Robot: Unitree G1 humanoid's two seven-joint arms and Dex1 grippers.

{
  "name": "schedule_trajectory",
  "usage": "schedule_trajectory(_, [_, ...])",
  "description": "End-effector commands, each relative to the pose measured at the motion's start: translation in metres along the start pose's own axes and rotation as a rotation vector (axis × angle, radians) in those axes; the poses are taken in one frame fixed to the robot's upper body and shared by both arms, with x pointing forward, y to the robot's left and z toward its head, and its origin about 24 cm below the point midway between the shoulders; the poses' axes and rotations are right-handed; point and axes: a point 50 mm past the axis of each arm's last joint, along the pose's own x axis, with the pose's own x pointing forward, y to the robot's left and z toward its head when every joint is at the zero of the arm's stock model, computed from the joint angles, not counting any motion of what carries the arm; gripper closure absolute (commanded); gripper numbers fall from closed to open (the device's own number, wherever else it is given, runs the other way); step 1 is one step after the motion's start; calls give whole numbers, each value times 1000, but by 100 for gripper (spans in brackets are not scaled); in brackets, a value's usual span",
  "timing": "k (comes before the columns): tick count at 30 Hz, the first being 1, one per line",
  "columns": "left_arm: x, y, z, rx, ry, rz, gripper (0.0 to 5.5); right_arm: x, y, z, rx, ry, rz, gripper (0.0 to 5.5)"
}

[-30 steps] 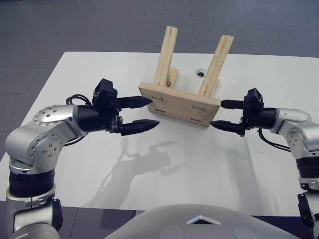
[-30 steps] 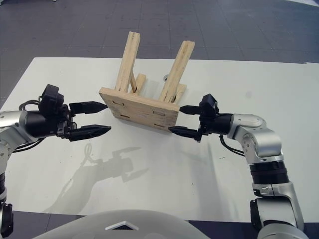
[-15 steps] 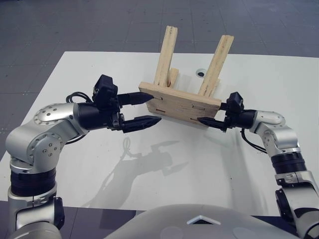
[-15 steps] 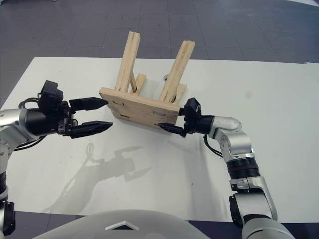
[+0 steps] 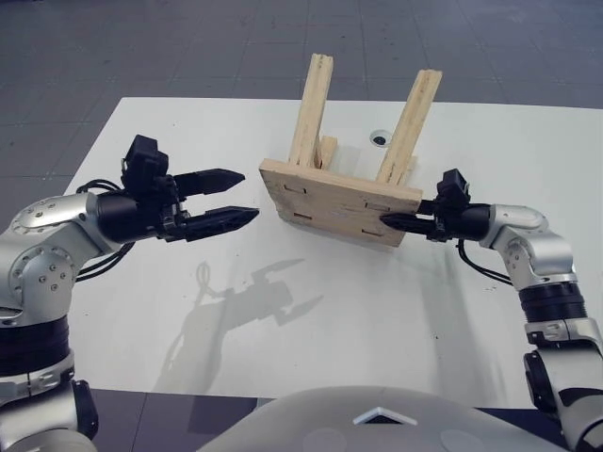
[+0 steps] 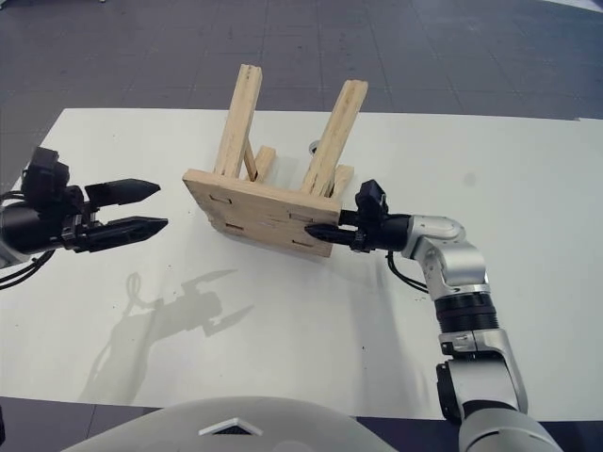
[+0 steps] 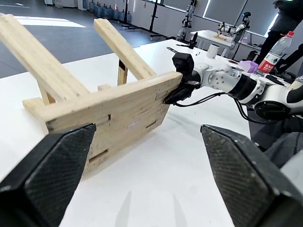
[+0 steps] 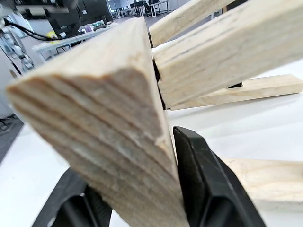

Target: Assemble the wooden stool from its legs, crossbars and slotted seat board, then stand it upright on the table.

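Seat board (image 5: 330,198) edge in right claw (image 5: 388,222), left claw (image 5: 248,194) well apart

- The left gripper (image 5: 250,193) is pulling back from the left edge of the seat board (image 5: 334,200) toward the robot's left, and now hangs well apart from it with fingers spread.
- The right gripper (image 5: 386,222) is closing in from beside the board, and now clamps its right edge.
- The seat board is shifting slightly in that grip.
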Motion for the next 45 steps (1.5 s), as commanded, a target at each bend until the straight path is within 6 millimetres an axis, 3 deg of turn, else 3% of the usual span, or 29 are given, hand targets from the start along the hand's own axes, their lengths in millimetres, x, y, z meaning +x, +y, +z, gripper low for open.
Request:
schedule_trajectory(1, [-15, 4, -19, -63, 119, -59, 140, -3, 12, 17, 38, 14, 135, 386])
schedule_trajectory(5, [-7, 11, -40, -95, 208, -101, 140, -11, 19, 12, 58, 89, 176, 387])
schedule_trajectory(10, [4, 22, -48, -69, 181, -41, 140, -10, 23, 9, 69, 113, 204, 387])
schedule_trajectory(16, [40, 38, -33, 19, 94, -17, 140, -9, 22, 9, 65, 122, 203, 387])
schedule_trajectory(20, [56, 28, -24, -13, 113, -173, 140, -6, 21, 11, 51, 118, 198, 387])
schedule_trajectory(24, [47, 26, -24, -101, 170, -238, 183, -5, 19, 18, 56, 91, 193, 387])
schedule_trajectory(31, [50, 35, -21, -97, 101, -131, 295, -1, 27, 38, 155, 9, 242, 388])
schedule_trajectory(35, [48, 25, -12, -136, 71, -202, 330, 1, 33, 51, 228, -15, 269, 391])
schedule_trajectory(40, [36, 1, 16, -203, 19, -361, 369, -5, 35, 60, 321, 46, 248, 398])
schedule_trajectory(45, [28, -17, 45, -301, -83, -486, 406, -13, 55, 73, 498, 127, 344, 409])
